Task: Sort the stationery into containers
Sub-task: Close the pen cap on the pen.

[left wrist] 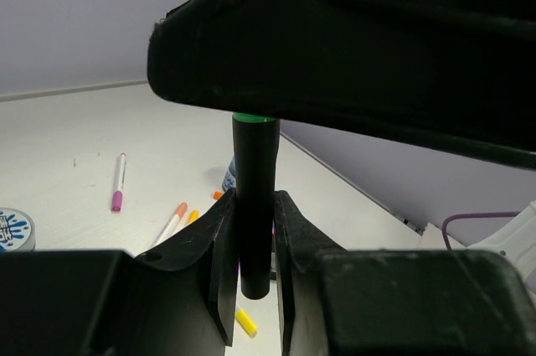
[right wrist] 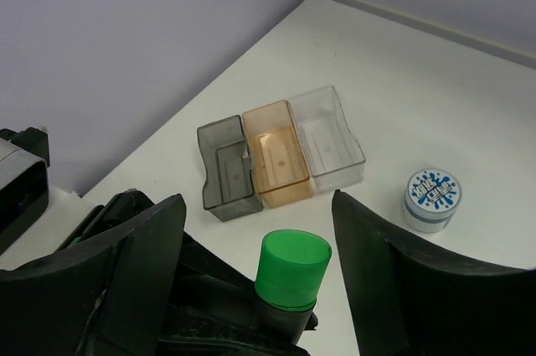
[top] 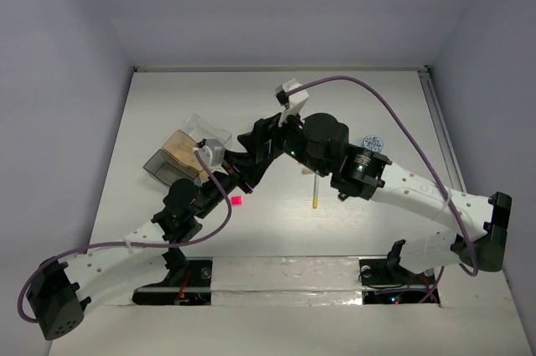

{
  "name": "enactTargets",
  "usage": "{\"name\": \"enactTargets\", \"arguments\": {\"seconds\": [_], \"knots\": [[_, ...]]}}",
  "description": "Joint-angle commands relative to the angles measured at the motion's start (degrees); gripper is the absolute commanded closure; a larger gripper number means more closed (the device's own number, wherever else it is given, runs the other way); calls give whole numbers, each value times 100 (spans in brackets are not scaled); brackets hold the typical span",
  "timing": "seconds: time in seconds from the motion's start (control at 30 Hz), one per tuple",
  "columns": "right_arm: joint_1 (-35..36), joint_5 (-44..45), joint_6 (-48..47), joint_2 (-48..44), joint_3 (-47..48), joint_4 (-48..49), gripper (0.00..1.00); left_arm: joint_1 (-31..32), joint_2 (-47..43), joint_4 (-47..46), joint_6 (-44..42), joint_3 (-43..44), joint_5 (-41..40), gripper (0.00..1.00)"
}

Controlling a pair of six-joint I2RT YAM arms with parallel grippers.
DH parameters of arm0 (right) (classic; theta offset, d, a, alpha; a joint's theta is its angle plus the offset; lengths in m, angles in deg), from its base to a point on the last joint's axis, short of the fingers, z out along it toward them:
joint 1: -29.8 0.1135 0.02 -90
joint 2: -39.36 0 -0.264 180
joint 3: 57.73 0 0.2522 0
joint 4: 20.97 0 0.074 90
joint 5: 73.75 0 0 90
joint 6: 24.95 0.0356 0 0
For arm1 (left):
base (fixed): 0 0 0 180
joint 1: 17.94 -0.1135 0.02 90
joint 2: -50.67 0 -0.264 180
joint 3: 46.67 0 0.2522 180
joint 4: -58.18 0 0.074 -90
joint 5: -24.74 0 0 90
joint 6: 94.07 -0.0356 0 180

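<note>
My left gripper [left wrist: 254, 205] is shut on a black marker with a green cap [left wrist: 254, 197] and holds it upright above the table. In the right wrist view the green cap [right wrist: 293, 268] stands between the wide-open fingers of my right gripper [right wrist: 258, 209], touching neither. In the top view both grippers meet near the table's middle, the left [top: 237, 173] and the right [top: 255, 148]; the marker is hidden there. The containers lie left of them: clear tray [right wrist: 331, 134], tan tray [right wrist: 276, 155], grey tray [right wrist: 226, 173], all empty; they also show in the top view [top: 186, 151].
A blue-white disc [top: 374, 142] lies to the right, another shows in the right wrist view [right wrist: 431, 197]. A yellow-tipped pen [top: 314, 193] and a pink cube [top: 237, 200] lie near the middle. The left wrist view shows a pink-tipped pen [left wrist: 119, 182], an orange-tipped pen [left wrist: 174, 220] and a disc [left wrist: 15, 229].
</note>
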Motion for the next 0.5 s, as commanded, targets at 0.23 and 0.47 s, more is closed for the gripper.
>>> {"name": "enactTargets", "arguments": {"seconds": [0.23,0.47], "knots": [[-97,-151,166,-134,106,176,31,24,-101,-454,39,-53,96,100],[-98,-151,228,-134,62,194,53,76,-128,-427,31,-36,96,100]]}}
